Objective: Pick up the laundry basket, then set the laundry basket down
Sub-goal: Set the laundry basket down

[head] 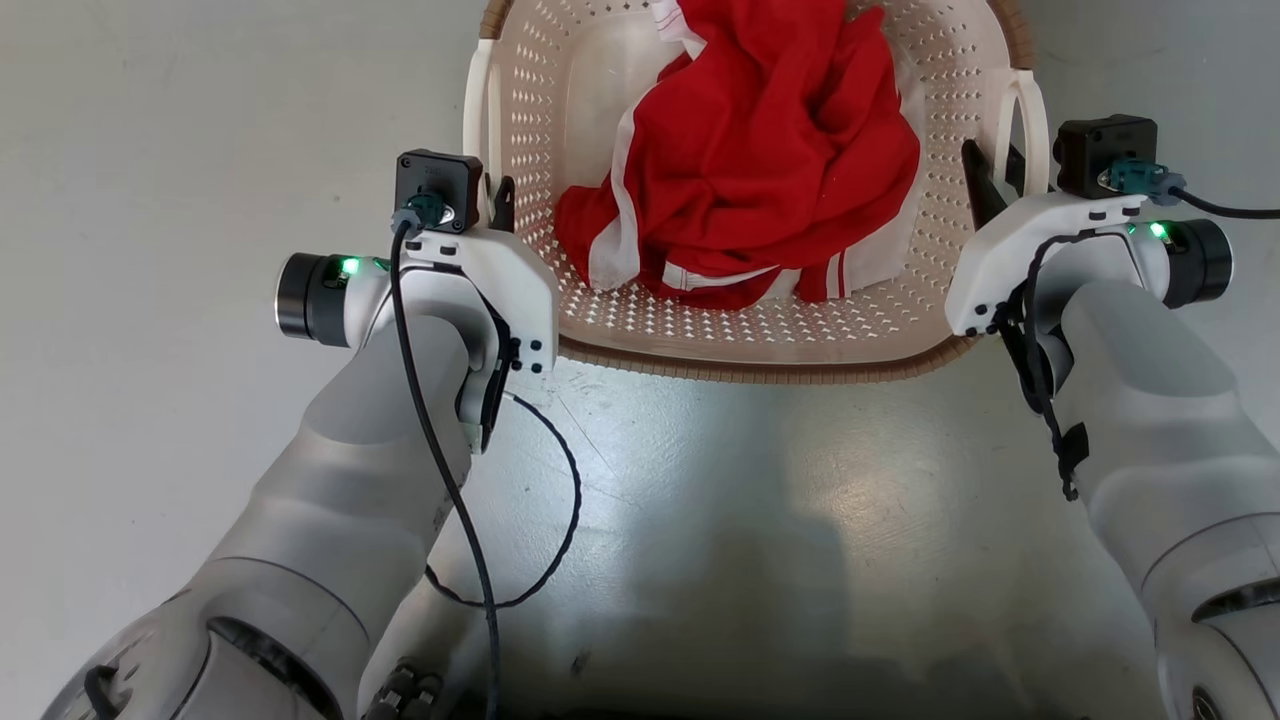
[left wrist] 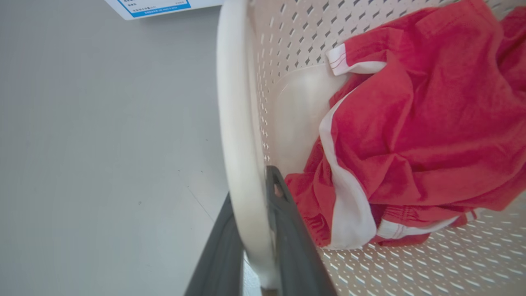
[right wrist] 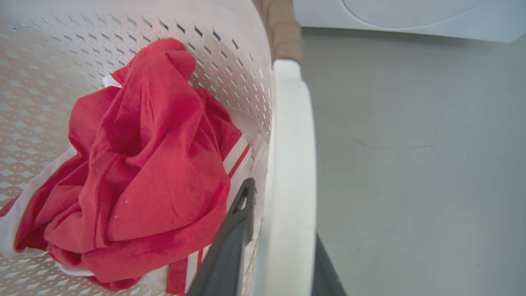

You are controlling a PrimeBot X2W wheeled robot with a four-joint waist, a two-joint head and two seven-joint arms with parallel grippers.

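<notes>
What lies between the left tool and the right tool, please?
The laundry basket, holding a crumpled red-and-white garment, in the head view; left tool and right tool grip its sides.

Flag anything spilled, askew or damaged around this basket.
Nothing stands out. The laundry basket looks intact, and the red-and-white garment lies bunched inside it. The left gripper and right gripper each clasp one of its side handles.

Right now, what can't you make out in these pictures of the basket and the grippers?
Basket: far end cut off by the head view's top edge; underside hidden, so lifted or resting, unclear.
Left gripper: outer fingertip behind the handle, left wrist view.
Label: cut off, print too small, left wrist view.
Basket floor under the red cloth: covered.
</notes>
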